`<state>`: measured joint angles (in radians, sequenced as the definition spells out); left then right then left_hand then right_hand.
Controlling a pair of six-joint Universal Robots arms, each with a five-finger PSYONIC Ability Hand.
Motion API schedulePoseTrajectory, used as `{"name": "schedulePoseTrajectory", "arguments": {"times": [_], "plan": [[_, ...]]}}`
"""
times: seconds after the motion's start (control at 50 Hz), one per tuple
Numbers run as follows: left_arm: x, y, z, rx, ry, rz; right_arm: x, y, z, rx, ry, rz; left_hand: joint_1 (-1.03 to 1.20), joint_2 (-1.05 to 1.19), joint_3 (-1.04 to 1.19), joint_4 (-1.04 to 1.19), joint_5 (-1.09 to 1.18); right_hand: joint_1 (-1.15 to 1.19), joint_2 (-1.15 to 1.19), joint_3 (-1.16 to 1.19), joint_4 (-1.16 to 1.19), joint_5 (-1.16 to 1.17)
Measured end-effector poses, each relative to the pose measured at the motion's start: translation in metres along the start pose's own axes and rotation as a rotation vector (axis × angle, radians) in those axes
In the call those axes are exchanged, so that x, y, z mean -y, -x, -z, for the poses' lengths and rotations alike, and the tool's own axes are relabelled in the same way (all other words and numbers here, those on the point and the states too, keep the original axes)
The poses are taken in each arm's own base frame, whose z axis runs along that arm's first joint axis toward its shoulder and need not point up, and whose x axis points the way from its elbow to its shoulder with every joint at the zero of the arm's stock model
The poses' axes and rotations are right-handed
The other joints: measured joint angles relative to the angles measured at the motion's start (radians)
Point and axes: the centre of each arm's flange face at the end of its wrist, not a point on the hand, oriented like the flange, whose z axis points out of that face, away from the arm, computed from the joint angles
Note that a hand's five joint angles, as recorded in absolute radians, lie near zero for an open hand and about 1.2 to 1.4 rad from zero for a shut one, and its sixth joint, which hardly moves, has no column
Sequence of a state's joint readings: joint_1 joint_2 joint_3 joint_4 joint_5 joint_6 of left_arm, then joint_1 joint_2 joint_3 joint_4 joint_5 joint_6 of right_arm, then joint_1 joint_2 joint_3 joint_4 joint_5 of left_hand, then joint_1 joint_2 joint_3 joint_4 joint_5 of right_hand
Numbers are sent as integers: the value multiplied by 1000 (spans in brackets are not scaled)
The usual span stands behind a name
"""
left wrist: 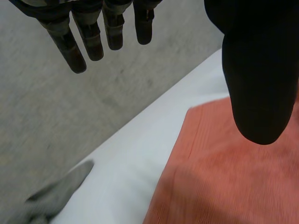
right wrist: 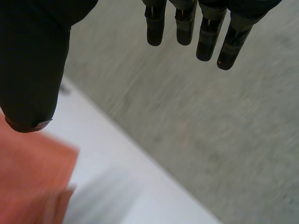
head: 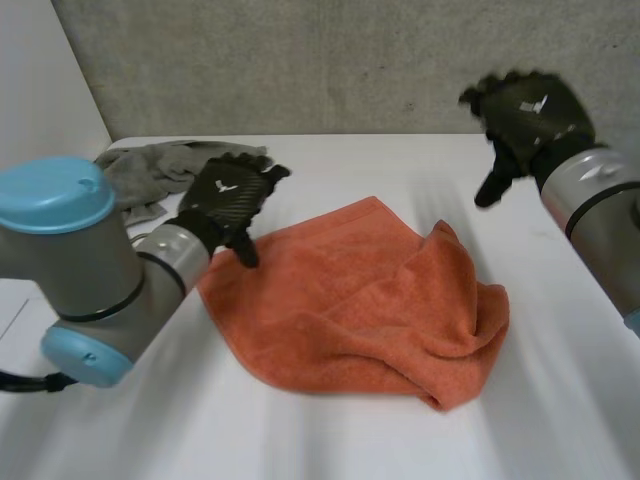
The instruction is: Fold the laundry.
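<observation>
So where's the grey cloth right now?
In the head view the grey cloth lies bunched at the far left corner of the table, just behind the left hand and apart from the orange towel.

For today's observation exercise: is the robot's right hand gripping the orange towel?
No, the right hand hangs in the air apart from the orange towel, fingers relaxed, holding nothing.

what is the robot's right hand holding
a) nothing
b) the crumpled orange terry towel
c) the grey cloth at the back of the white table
a: the right hand hangs in the air with straight fingers and nothing in them, apart from the crumpled orange terry towel.
</observation>
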<state>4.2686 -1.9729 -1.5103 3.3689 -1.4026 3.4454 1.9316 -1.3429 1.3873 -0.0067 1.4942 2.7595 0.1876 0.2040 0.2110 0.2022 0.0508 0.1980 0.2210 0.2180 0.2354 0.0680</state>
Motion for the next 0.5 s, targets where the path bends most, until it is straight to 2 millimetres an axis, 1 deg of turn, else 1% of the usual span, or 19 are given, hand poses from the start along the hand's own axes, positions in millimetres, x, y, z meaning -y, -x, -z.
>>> {"name": "schedulePoseTrajectory", "arguments": {"times": [0.1,0.16,0.2,0.26,0.34,0.5], "plan": [[-18,14,9,32,63,18,-25,11,6,75,165,79,3,0,0,0,0,0,0,0,0,0],[-27,16,13,29,98,28,-38,17,12,114,238,92,3,1,0,2,0,0,0,0,0,0],[-35,13,18,14,129,36,-49,22,18,146,291,93,3,2,2,3,0,0,0,0,0,0],[-42,8,23,-10,163,44,-61,27,26,182,336,87,4,4,2,4,3,0,0,0,0,0],[-53,-1,35,-54,227,55,-79,40,41,263,399,59,37,23,2,17,4,0,0,0,0,0],[-65,-13,53,-91,295,69,-101,60,65,386,461,-27,41,29,2,32,4,0,0,0,0,0]]}}
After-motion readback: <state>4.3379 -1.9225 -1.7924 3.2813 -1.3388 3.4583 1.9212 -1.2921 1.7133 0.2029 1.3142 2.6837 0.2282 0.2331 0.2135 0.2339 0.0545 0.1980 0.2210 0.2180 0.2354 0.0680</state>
